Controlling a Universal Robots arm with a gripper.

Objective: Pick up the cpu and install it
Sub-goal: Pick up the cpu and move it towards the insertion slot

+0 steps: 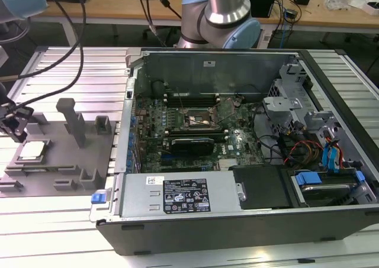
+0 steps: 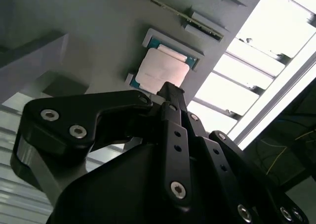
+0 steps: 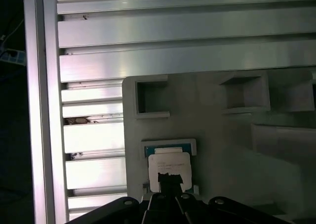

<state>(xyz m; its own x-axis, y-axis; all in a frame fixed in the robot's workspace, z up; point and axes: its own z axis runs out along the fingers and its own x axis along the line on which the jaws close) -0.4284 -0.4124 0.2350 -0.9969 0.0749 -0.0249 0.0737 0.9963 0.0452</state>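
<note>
Silvery cpu [image 3: 168,168] flat in grey fixture [image 3: 222,135] recess.

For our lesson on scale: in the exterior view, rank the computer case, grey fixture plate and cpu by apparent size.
Largest to smallest:
1. computer case
2. grey fixture plate
3. cpu
The gaps are clear, with no ties.

One cpu [image 3: 169,167], one grey fixture plate [image 1: 59,154], one open computer case [image 1: 237,232], one tool [image 3: 170,180].

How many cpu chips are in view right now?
1. The cpu lies in its recess on the grey fixture plate at the exterior view's left, right by the gripper. Others could be hidden inside the computer case.
</note>
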